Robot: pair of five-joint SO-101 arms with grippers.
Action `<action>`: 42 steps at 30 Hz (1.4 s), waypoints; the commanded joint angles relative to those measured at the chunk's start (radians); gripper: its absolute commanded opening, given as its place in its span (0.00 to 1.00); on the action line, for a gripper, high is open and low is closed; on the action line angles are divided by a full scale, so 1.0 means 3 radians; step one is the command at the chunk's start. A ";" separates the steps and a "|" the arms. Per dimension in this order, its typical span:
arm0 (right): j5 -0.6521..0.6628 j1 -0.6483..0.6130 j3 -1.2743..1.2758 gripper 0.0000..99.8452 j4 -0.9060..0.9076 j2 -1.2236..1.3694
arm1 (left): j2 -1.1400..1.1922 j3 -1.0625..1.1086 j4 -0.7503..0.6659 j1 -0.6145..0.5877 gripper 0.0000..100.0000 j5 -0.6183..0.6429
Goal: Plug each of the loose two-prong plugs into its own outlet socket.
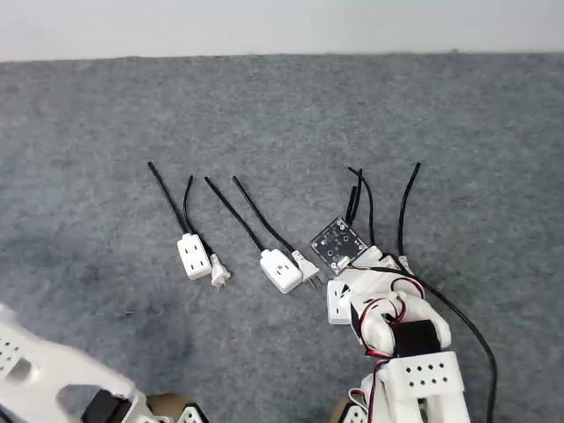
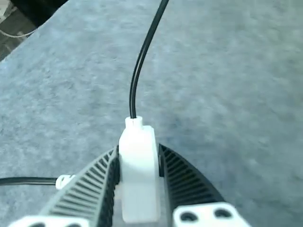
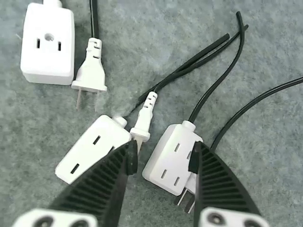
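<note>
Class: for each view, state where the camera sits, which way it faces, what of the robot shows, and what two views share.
High view: fixed above, looking down on the grey carpeted table; two white arms at the near edge.
Left wrist view: on that wrist, facing along the left gripper, shut on a white plastic outlet block.
Right wrist view: on that wrist, facing down past the open right gripper.
Shared: high and right wrist views show three outlet blocks beside white two-prong plugs.

Fixed overhead view looking down, two wrist views close above the same grey mat [image 1: 264, 115]
</note>
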 commanded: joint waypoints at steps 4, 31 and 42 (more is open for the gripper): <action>-0.0046 -0.0028 -0.0020 0.19 -0.0074 -0.0033 | 0.0363 -0.0059 -0.0440 -0.0256 0.01 -0.0015; -0.0046 -0.0033 0.0031 0.19 -0.0110 -0.0038 | 0.0910 -0.2396 0.1105 0.0036 0.22 -0.0026; -0.0046 -0.0064 0.0092 0.19 -0.0187 -0.0038 | -0.0220 -0.2202 0.2204 0.1754 0.22 0.0169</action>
